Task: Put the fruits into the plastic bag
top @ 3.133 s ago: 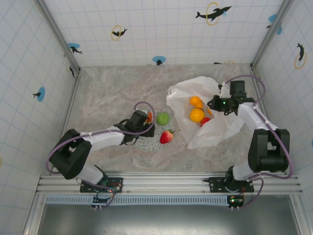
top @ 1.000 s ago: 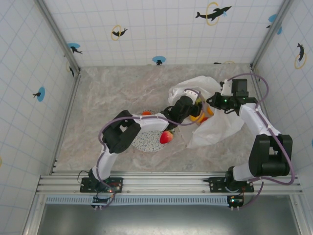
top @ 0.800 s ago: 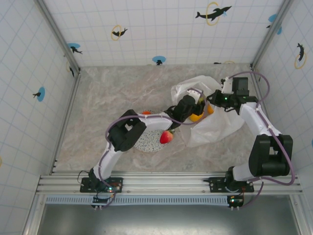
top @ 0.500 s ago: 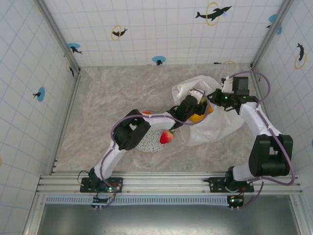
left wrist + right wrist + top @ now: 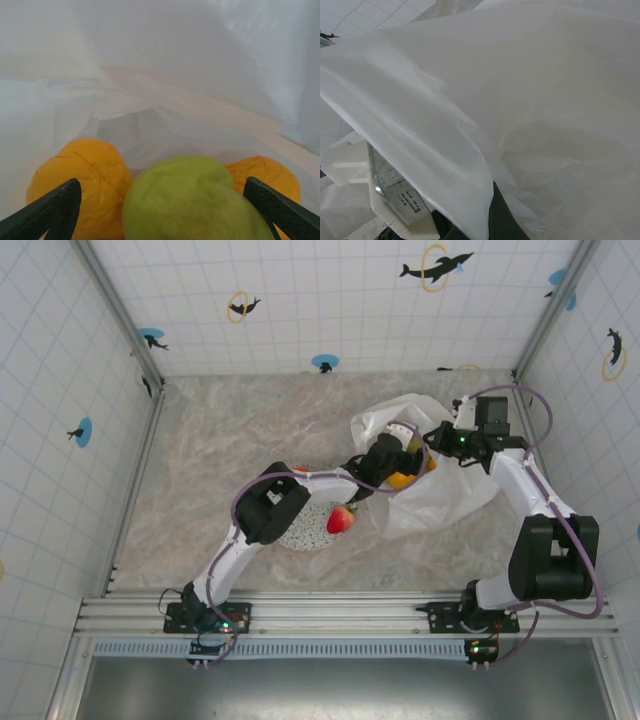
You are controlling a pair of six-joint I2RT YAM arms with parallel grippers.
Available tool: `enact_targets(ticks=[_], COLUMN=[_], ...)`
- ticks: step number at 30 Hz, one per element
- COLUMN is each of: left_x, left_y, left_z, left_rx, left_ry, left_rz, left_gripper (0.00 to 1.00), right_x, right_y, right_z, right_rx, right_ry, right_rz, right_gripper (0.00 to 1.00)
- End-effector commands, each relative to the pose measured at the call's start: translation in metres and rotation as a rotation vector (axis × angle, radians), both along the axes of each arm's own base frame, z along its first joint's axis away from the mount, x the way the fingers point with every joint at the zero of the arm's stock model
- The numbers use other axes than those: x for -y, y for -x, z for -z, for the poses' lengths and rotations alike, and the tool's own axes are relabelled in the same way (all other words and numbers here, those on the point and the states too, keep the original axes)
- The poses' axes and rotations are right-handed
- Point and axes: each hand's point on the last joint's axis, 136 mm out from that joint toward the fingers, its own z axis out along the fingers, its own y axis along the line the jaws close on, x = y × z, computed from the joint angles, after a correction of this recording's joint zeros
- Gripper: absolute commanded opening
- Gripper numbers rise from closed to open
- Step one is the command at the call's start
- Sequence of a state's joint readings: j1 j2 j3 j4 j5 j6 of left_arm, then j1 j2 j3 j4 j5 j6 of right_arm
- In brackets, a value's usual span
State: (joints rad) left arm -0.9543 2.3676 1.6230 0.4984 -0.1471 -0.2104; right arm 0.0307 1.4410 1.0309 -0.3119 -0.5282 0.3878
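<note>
My left jaws stand wide apart inside the thin white plastic bag (image 5: pixel 210 60), a round green fruit (image 5: pixel 195 200) between them and two orange fruits (image 5: pixel 80 175) just behind. My right jaws pinch the bag's rim. A red-and-yellow fruit (image 5: pixel 341 519) sits on the speckled grey plate (image 5: pixel 308 533).

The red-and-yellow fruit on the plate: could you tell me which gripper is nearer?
Left. The left gripper is inside the plastic bag, just beyond the red-and-yellow fruit; the right gripper is farther right.

A green fruit (image 5: pixel 195 200) sits against two orange fruits (image 5: pixel 82 175) inside the white plastic bag (image 5: pixel 450 495) (a red-and-yellow fruit (image 5: pixel 341 519) lies outside).
</note>
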Motion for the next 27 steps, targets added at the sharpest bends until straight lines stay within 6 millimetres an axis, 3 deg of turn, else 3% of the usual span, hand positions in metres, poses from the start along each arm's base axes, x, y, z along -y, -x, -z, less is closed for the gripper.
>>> enact_targets(ticks=[1, 10, 18, 27], left_x=[-0.002, -0.013, -0.025, -0.051], left_y=[0.002, 0.017, 0.032, 0.09], left_z=[-0.024, -0.057, -0.072, -0.073], left_rx=[-0.002, 0.001, -0.04, -0.174], left_ry=[0.029, 0.094, 0.14, 0.164], left_rz=[0.015, 0.042, 0.068, 0.212], left_gripper=[0.88, 0.93, 0.95, 0.89], right_x=[0.002, 0.009, 0.02, 0.024], right_y=[-0.004, -0.002, -0.004, -0.005], right_z=[-0.01, -0.008, -0.012, -0.007], right_rx=[0.042, 0.035, 0.041, 0.041], right_ry=[-0.005, -0.002, 0.009, 0.004], right_rz=[-0.008, 0.001, 0.019, 0.03], right_gripper=[0.0, 0.0, 0.0, 0.0])
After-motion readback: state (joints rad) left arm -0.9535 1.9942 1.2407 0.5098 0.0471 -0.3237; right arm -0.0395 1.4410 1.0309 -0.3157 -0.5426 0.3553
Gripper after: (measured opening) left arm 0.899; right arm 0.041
